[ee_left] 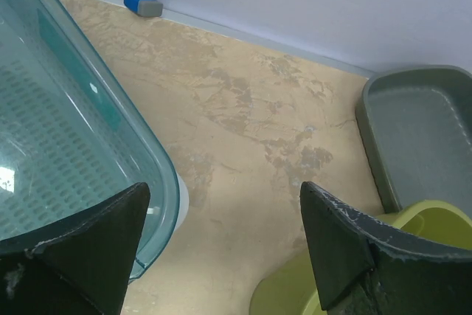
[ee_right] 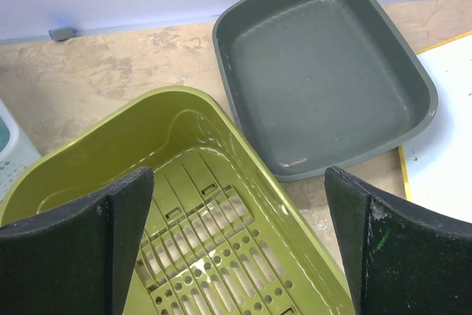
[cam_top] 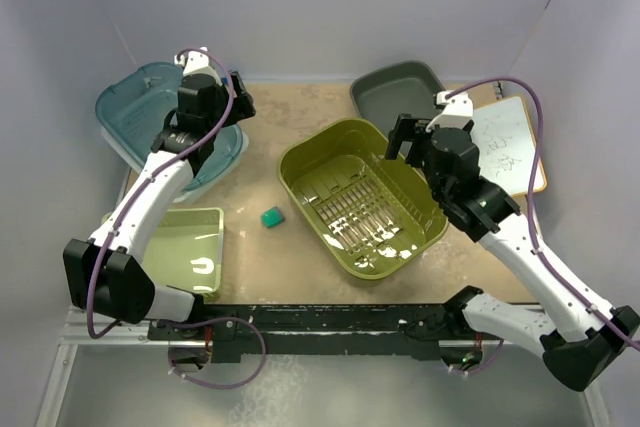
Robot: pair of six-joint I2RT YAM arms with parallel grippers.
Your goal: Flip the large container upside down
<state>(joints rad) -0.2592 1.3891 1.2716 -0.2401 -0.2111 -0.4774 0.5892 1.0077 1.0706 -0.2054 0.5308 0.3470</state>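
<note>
The large container (cam_top: 355,202) is an olive-green slotted basket standing open side up in the middle of the table, with nothing in it. My right gripper (cam_top: 405,137) hangs open above its far right rim; in the right wrist view the basket (ee_right: 184,153) lies below and between the spread fingers (ee_right: 240,182). My left gripper (cam_top: 236,99) is open over bare table at the back left, apart from the basket. A corner of the olive rim (ee_left: 284,296) shows low in the left wrist view, between the open fingers (ee_left: 225,204).
A teal slotted container (cam_top: 150,112) (ee_left: 59,130) sits at the back left on a white base. A grey tray (cam_top: 400,87) (ee_right: 324,71) lies behind the basket. A light green tray (cam_top: 195,247), a small teal block (cam_top: 272,216) and a whiteboard (cam_top: 510,147) are also there.
</note>
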